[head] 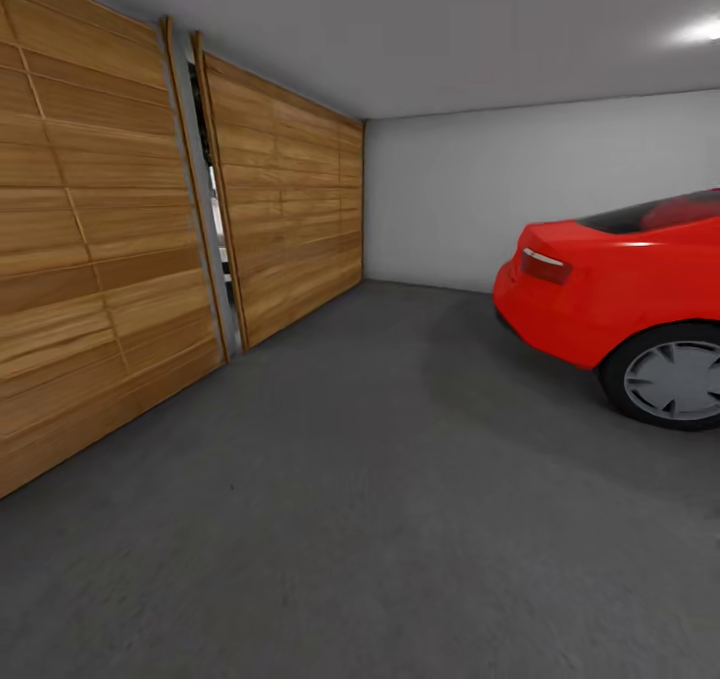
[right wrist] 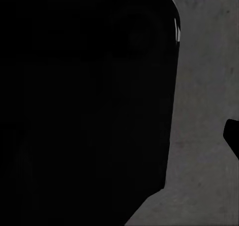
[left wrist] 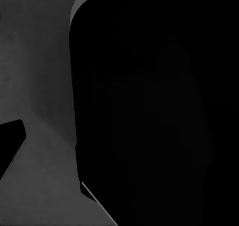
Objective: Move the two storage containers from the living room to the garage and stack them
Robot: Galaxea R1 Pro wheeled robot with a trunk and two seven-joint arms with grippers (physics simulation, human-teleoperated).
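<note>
Looking across the garage from the head view, the robot faces dark grey floor point(head: 380, 519) with wide wooden plank doors point(head: 120, 259) along the left, a white wall point(head: 450, 199) at the far end and a red car point(head: 620, 299) on the right. No orange-red container is visible here, so I cannot tell which way either bin lies from the arms, how its long axis runs, or which arm is nearer (that relation must wait). Both wrist views are mostly blocked by a black shape against grey floor; I cannot tell whether either claw is open, closed or holding anything. My guess is that the robot is in transit.
</note>
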